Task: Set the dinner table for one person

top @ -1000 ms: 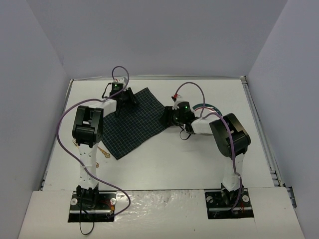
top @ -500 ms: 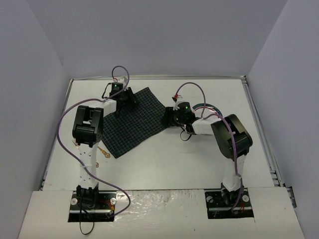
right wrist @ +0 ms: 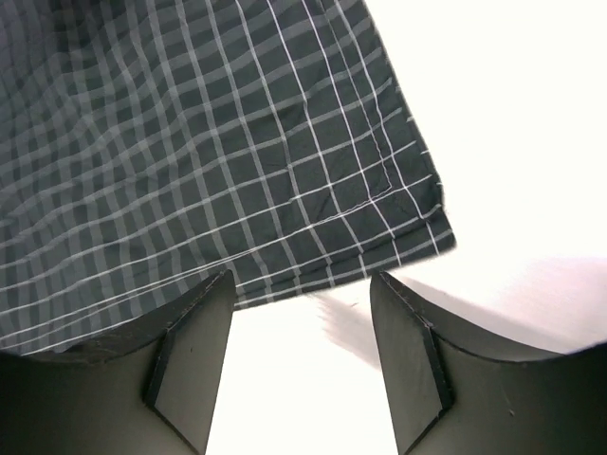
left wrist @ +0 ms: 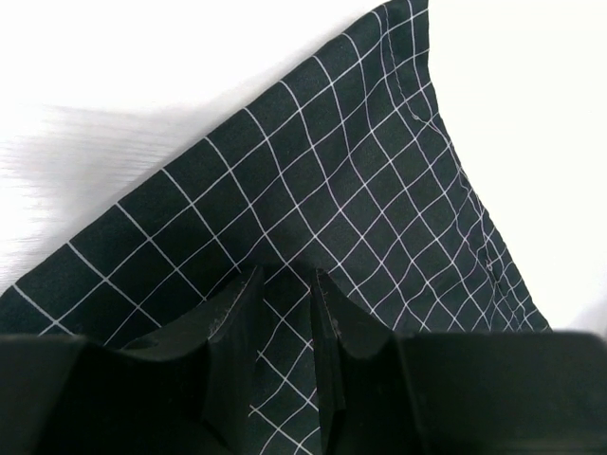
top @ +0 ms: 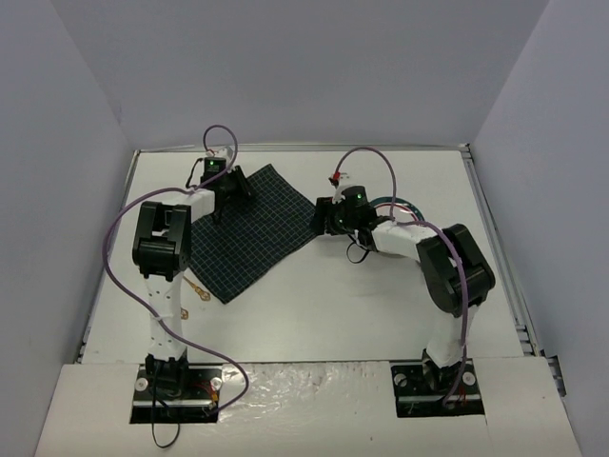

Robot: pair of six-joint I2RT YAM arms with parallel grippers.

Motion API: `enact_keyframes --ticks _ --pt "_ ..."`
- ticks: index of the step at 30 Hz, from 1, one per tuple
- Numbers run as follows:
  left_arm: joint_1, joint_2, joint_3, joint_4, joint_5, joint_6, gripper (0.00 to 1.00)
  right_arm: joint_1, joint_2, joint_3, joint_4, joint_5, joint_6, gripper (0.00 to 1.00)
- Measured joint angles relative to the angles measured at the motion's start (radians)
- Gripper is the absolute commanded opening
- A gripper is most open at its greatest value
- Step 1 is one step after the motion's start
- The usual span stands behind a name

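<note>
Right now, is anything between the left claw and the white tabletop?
Yes. The dark green checked cloth lies under the left gripper, which is slightly open, covering the dinner table there.

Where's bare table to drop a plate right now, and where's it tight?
Bare: the wide near-centre patch of the dinner table, between the checked cloth and the arm bases; also the far right corner. Crowded: left edge, where small gold items lie by the left arm, and mid-table, where the open right tool sits at the cloth's corner.
</note>
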Motion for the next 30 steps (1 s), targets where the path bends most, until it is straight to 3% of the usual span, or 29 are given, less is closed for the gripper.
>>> enact_keyframes --ticks 10,17,20,24,30 --pt "0.007 -0.049 -0.006 -0.065 -0.012 0.021 0.47 -0.016 -0.328 0.005 -0.076 0.055 -0.034 0.72" --pt "-0.033 -0.215 -0.005 -0.132 -0.020 0.044 0.69 -0.044 -0.555 -0.021 -0.142 0.130 -0.038 0.79" --pt "-0.076 -0.303 -0.006 -0.134 -0.026 0.039 0.75 -0.044 -0.674 -0.074 -0.170 0.178 -0.032 0.81" --pt "-0.165 -0.397 -0.045 -0.108 -0.017 0.002 0.94 -0.044 -0.849 -0.167 -0.212 0.243 -0.017 0.99" --pt "-0.343 -0.407 -0.175 -0.040 0.000 -0.100 0.97 -0.046 -1.062 -0.243 -0.325 0.321 0.017 1.00"
